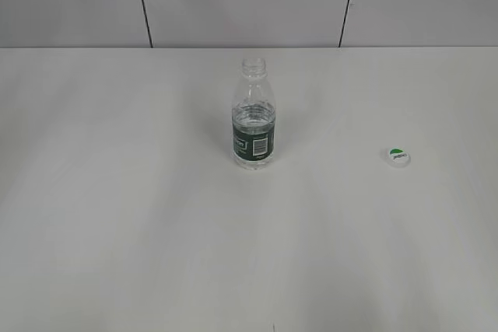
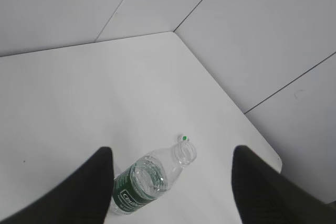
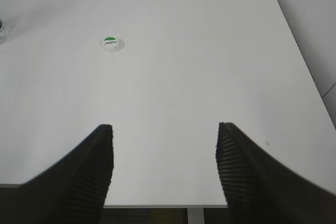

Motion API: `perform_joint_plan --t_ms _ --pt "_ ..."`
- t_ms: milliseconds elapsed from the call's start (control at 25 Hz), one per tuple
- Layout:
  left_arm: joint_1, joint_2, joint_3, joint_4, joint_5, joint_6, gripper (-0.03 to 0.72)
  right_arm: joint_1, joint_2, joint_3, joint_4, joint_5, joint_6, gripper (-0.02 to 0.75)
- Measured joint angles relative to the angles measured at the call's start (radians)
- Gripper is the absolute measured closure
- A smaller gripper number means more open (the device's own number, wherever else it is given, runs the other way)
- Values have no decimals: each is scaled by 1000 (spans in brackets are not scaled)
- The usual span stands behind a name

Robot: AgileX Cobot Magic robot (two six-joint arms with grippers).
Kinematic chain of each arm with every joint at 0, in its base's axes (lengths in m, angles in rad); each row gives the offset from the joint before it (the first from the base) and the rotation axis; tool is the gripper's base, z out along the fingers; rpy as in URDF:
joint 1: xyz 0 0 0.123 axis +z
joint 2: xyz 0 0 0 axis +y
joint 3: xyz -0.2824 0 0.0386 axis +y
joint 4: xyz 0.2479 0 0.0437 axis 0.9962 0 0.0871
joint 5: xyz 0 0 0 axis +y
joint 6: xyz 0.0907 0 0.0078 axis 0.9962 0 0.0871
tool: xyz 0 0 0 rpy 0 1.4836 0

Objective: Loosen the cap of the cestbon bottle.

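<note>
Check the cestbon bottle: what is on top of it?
Nothing: the cestbon bottle stands with its neck open. The cap lies apart on the table, to the right. Nothing hides the mouth.

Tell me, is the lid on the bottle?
Off. The bottle stands with a bare open neck, and the lid lies apart on the table.

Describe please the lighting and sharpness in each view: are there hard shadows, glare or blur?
Exterior view: even, soft light, only a faint shadow beside the cestbon bottle; the cap is sharp. Left wrist view: the bottle is sharp, the near dark left claw soft-edged. Right wrist view: bright white table, no strong glare; the right claw slightly blurred.
</note>
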Motion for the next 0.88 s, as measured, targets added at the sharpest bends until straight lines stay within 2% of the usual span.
perform_joint_plan --t_ms 880 --pt "-2 -1 0 0 0 5 249 0 0 0 -1 -1 1 265"
